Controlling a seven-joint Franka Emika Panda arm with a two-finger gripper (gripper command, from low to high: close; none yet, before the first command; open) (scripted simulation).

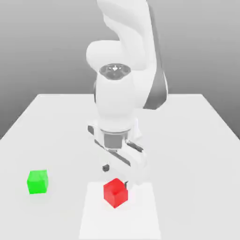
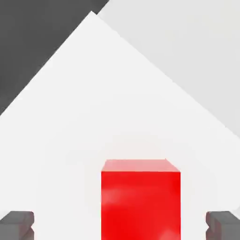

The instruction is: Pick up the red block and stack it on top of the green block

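The red block rests on the white table near the front, about at the centre in the exterior view. My gripper hangs just above it, open, one dark fingertip off to the block's left and the other at its upper right corner. In the hand view the red block lies between the two dark fingertips, with wide gaps on both sides. The green block sits on the table far toward the exterior view's left, apart from the arm.
The white table stretches around both cubes. A slightly brighter rectangular patch lies under the red block at the front edge. The arm's white body towers over the table's middle.
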